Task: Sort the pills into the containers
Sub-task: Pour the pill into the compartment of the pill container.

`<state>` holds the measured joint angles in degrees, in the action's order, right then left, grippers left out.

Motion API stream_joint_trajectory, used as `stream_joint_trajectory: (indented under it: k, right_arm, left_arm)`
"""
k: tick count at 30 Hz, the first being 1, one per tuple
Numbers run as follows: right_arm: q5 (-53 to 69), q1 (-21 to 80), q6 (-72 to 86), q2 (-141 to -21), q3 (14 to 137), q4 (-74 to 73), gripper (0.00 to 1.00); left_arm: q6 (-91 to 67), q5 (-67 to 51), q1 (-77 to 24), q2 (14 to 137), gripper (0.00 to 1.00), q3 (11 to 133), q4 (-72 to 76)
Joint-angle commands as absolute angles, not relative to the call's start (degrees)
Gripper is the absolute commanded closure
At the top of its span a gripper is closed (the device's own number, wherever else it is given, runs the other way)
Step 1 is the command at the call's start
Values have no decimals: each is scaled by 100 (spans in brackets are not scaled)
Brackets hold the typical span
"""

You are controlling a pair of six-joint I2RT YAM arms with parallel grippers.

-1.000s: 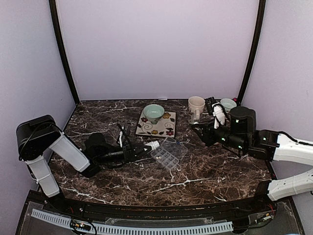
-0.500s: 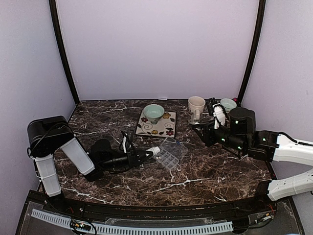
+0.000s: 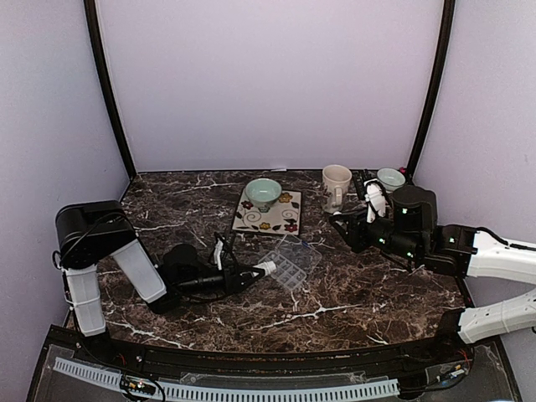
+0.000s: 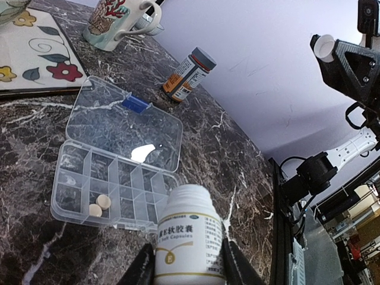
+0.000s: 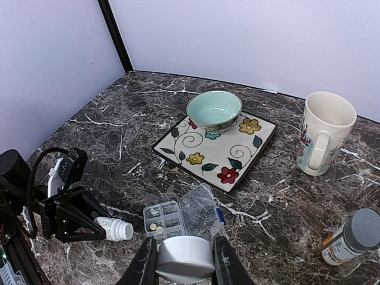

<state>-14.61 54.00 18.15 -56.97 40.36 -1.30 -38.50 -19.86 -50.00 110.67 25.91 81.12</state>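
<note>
Clamped in left gripper (image 4: 189, 268): white bottle (image 4: 189, 234). Just ahead on surface (image 4: 237, 172): open pill box (image 4: 119, 127), two pills (image 4: 99, 205) in one compartment (image 4: 94, 189). Well apart, right gripper (image 5: 184, 262) clamps white cap (image 5: 184, 254).

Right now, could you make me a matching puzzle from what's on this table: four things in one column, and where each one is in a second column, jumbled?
Things
1. white pill bottle
2. white cap
3. orange bottle
4. pale green bowl

Places
A. on the floral plate
B. in the right gripper
C. standing on the marble table, grey cap on
D. in the left gripper

Pairs: 1-D, 2-B, 3-C, 4-A
</note>
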Motion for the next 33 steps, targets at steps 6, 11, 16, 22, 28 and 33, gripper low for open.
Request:
stream_joint_trajectory:
  k: [6,11,16,22,28,33]
  right_arm:
    - [-1479,5457,1859,-5621,4005,72,100]
    - [-1468,5458,1846,-5608,4021,62,100]
    - [-1469,5458,1837,-5597,4019,44,100]
    - [-1467,5458,1834,-5589,4023,35,100]
    - [-1468,5458,1826,-5604,4034,37,100]
    - [-1460,5459,1820,-5626,4038,40,100]
  left_arm:
    - [-3639,-1779,-5098,11168,100,2783,7873]
    - [-3602,-1716,-5114,11219,100,2901,7720]
    - [-3585,-1692,-5115,11272,100,3020,7545]
    - [-3541,-1587,-5124,11276,100,3089,7327]
    - [-3495,-1514,-5128,11268,100,3184,7094]
    - [-3459,-1459,-5133,11241,100,3242,6889]
